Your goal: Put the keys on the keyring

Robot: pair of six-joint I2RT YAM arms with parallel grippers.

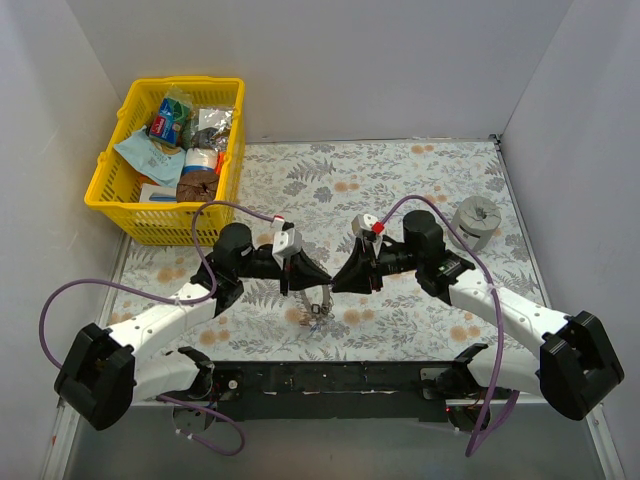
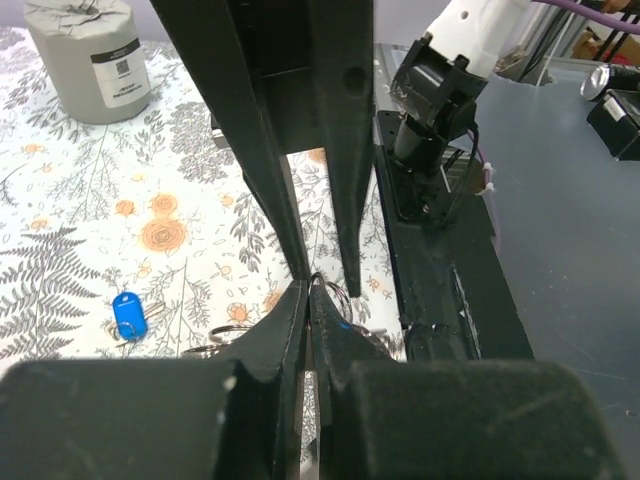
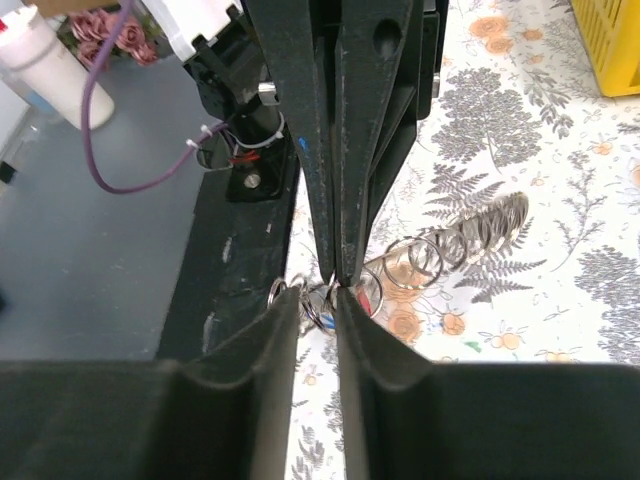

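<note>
My two grippers meet tip to tip at the table's middle. In the left wrist view my left gripper [image 2: 310, 290] is shut on a thin silvery wire loop, part of the keyring [image 2: 338, 295]. My right gripper [image 3: 318, 300] faces it with its jaws a narrow gap apart. Small rings carrying a blue and a red key [image 3: 368, 296] show in and beside that gap. The keyring's beaded-looking run of loops [image 3: 455, 243] trails off to the right above the cloth. In the top view the keyring [image 1: 318, 305] hangs just below both tips. One more blue key [image 2: 128, 312] lies loose on the cloth.
A yellow basket [image 1: 100, 165] of packets stands at the back left. A squat grey cylinder [image 1: 478, 222] stands at the back right and also shows in the left wrist view [image 2: 85, 55]. The black base rail [image 1: 320, 378] runs along the near edge.
</note>
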